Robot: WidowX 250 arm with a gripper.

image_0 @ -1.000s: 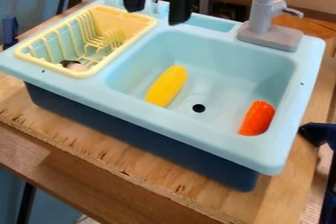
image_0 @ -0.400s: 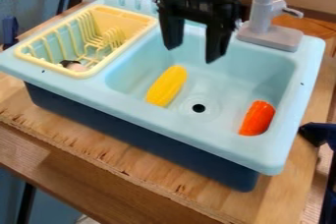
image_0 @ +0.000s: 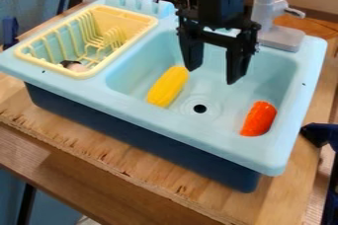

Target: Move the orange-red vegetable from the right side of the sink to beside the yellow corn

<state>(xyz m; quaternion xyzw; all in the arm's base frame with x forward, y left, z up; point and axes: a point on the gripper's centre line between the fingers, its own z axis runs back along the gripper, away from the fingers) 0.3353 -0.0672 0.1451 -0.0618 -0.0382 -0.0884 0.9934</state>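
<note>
Corn (image_0: 168,87) x1, red veg (image_0: 258,119) x1 in sink (image_0: 223,110); gripper (image_0: 212,75) above, 2 jaws apart

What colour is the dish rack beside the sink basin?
Pale yellow dish rack, seen best in the current camera view.

Wooden board (image_0: 86,137) (rough front edge) beneath a toy sink (image_0: 158,113)

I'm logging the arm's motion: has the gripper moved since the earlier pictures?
Yes. In the camera view, the gripper has moved right and down, from beside the back edge of the sink basin to over it.
</note>
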